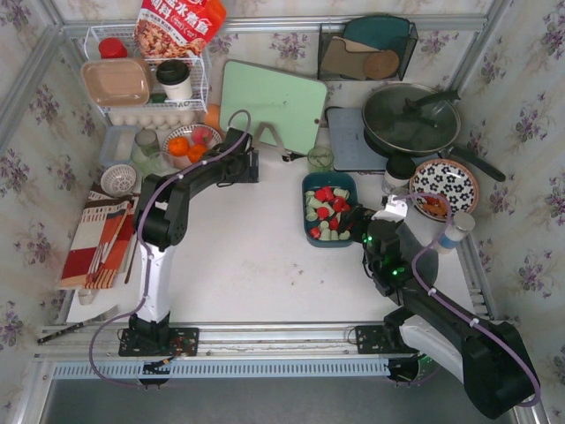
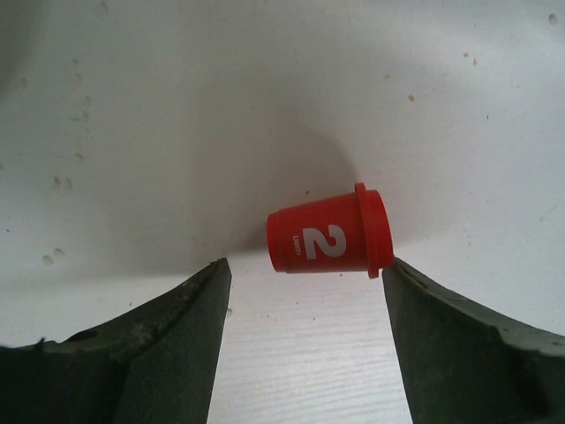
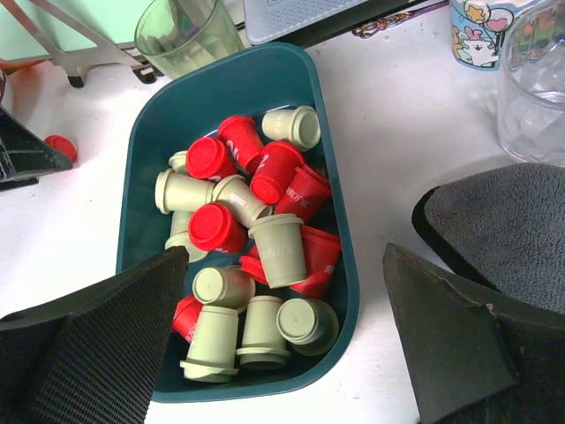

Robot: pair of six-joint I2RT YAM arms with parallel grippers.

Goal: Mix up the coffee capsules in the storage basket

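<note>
— Left tool (image 2: 306,262)?
— Spread open, dark scuffed fingers (image 2: 168,344) on either side of a smooth red plastic capsule (image 2: 322,238): tapered, flanged at the rim, printed with a white "2", lying sideways on the matte white speckled worktop (image 2: 265,106).
— Right tool (image 3: 284,252)?
— Gaping wide, grey textured pads (image 3: 106,353) over the glossy dark teal round-cornered plastic basket (image 3: 141,150).
— Inside?
— Heaped with red and pale green cup-shaped capsules (image 3: 216,227), tipped every way.
— Nearby?
— Translucent green glass cup (image 3: 185,31) just beyond the basket; clear tumbler (image 3: 534,88) off to the right.
</note>
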